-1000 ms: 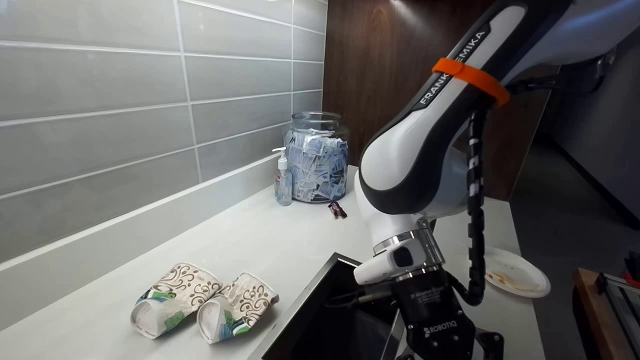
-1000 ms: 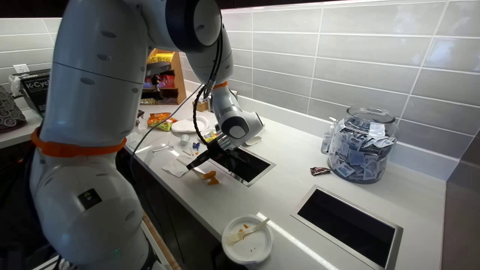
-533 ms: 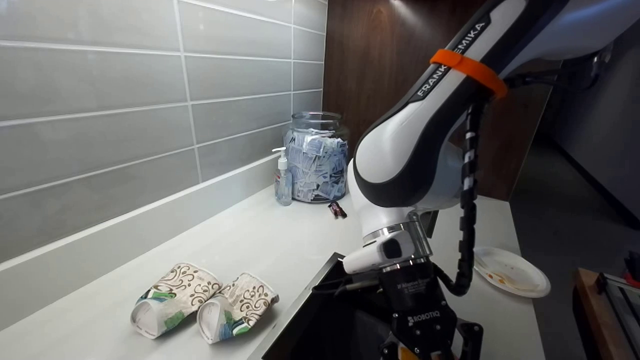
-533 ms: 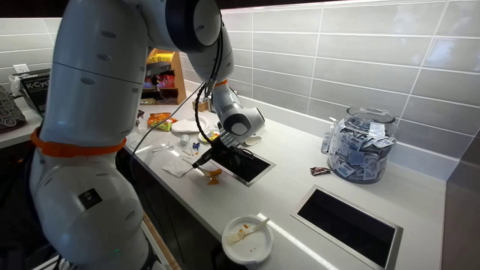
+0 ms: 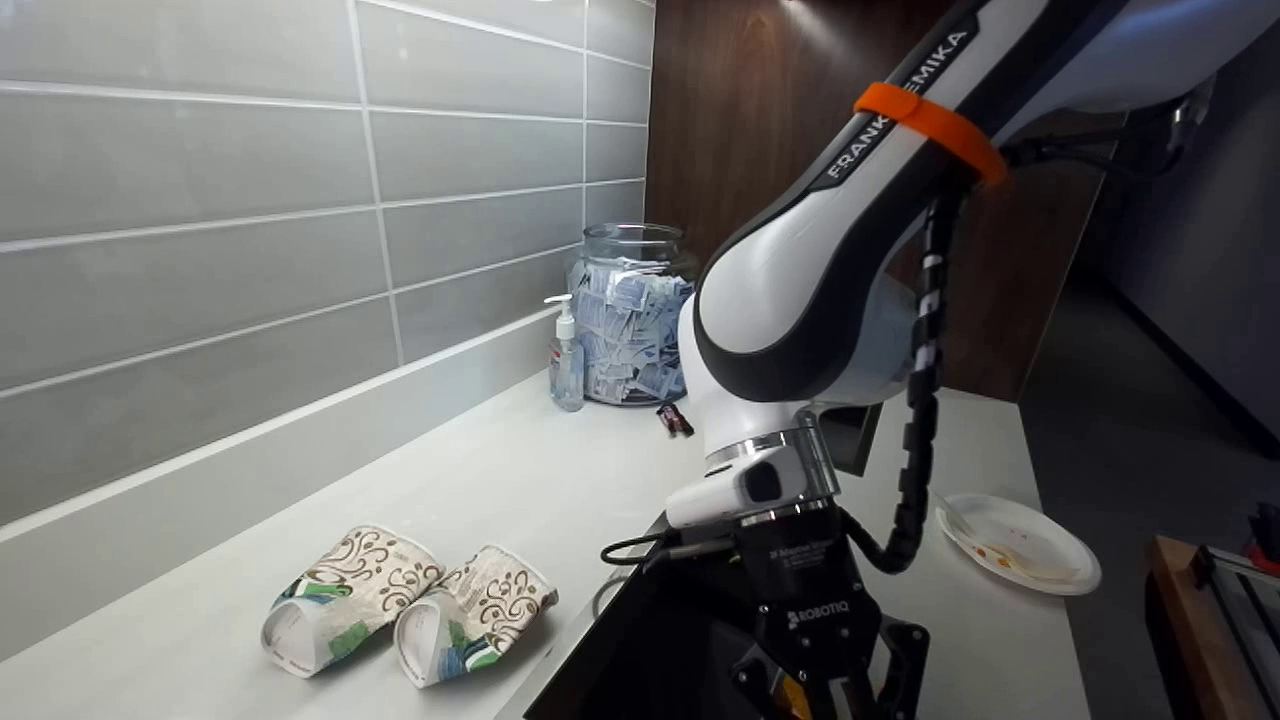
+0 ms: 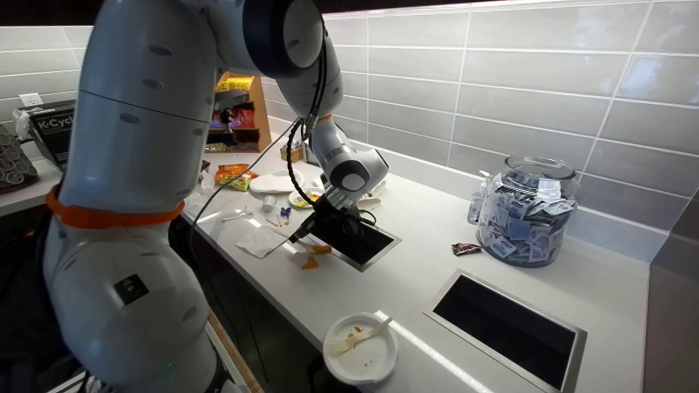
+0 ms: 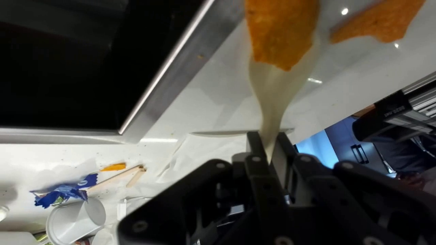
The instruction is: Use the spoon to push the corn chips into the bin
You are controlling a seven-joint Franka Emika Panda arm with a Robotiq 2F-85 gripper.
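My gripper (image 7: 268,137) is shut on the handle of the cream-white spoon (image 7: 272,92). An orange corn chip (image 7: 282,30) lies over the spoon's bowl and hides most of it. A second corn chip (image 7: 381,23) lies on the white counter beside it. The bin is a black opening with a metal rim (image 7: 170,81), close beside the spoon. In an exterior view, the gripper (image 6: 295,238) is low at the near side of the bin (image 6: 355,240), with the carried chip (image 6: 321,249) by its rim and the second chip (image 6: 310,263) on the counter.
Two crushed patterned paper cups (image 5: 350,600) lie beside the bin, near the wall. A white plate (image 6: 360,371) with a fork and another black rimmed opening (image 6: 508,327) are farther along the counter. A napkin (image 6: 261,241), a jar (image 6: 529,218) and a candy wrapper (image 6: 466,249) also lie around.
My gripper has moved steadily toward the bin with the spoon. The chip on the spoon has moved with it toward the bin's rim. The second chip stays where it was.
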